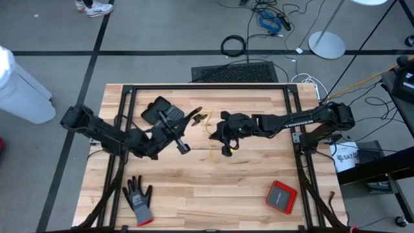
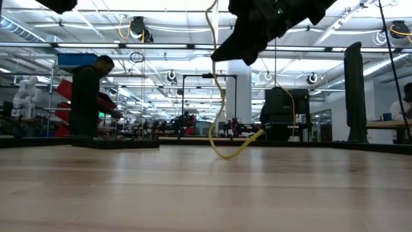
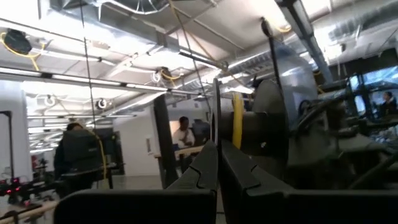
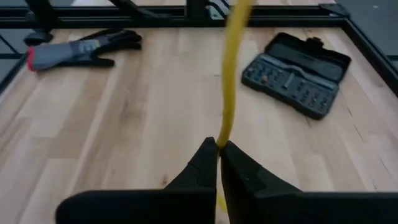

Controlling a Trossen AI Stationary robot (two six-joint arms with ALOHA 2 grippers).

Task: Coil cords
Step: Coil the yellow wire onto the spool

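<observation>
Right gripper (image 4: 218,148): fingers pinching yellow cord (image 4: 230,81) mid-table, lifted so slack hangs, low loop brushing table (image 2: 193,187). Likely held slack for winding.
Left gripper (image 3: 217,152): fingers pressed together, raised beside it; grip on cord unclear.
Beyond: bit case (image 4: 295,73), grey glove (image 4: 81,50).

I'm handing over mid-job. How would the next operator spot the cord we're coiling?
Start at the wooden table, then find the two dark arms meeting near its middle. The yellow cord hangs from the shut right gripper and loops down to the tabletop. It is thin and bright yellow, unlike the grey glove, black bit case or red box.
</observation>
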